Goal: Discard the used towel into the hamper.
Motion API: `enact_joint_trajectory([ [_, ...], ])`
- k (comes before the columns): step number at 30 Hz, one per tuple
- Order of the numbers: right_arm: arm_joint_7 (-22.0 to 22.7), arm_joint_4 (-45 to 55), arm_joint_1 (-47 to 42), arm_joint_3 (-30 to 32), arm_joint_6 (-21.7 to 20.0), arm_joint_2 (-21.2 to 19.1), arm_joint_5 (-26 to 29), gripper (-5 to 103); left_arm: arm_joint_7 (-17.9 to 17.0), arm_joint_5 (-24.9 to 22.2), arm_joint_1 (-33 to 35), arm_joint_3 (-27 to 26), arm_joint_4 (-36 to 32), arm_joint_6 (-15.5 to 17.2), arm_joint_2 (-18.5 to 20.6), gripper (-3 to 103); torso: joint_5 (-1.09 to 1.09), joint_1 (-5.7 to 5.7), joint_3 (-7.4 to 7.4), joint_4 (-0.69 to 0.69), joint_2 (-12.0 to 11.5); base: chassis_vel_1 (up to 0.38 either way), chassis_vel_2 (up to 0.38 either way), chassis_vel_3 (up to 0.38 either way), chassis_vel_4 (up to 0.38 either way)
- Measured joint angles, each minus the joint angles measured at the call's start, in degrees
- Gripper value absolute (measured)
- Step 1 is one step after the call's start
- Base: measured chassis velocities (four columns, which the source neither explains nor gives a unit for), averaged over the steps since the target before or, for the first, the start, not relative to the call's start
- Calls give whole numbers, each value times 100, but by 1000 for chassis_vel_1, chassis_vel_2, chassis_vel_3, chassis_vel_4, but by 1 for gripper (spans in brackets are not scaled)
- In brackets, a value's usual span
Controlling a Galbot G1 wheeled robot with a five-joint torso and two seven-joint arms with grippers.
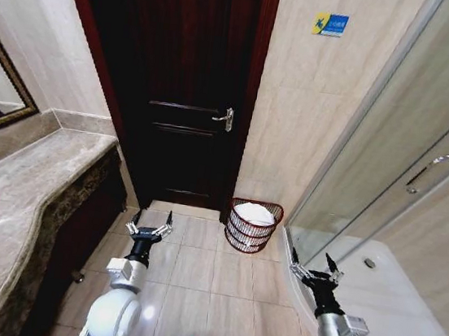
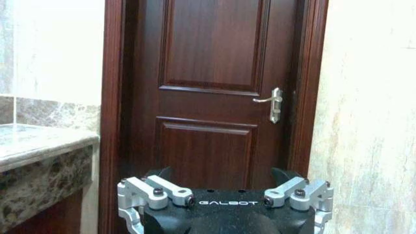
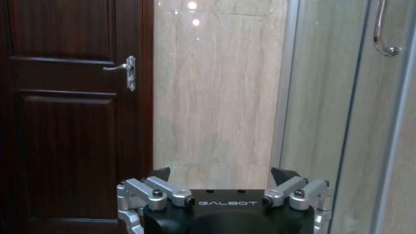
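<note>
Against the wall beside the dark door (image 1: 182, 81) stands the hamper (image 1: 253, 226), something white already lying in it; the left pincer (image 1: 149, 227) and right pincer (image 1: 316, 269) point forward, well above the floor tiles, both spread and empty; any approach should stay centred on the hamper's rim, clear of the shower glass (image 1: 387, 180).

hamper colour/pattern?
Dark red-brown open-weave wire hamper with horizontal ring bands, something white inside; best in the head view.
</note>
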Motion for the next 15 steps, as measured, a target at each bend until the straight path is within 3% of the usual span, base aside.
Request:
enact_joint_trajectory([
  [15,-18,-28,11,-87,8,57,-137,100,5,13,16,-98,67,-102,60,100,0,-1,-1,1,0,100,-76,-87,95],
])
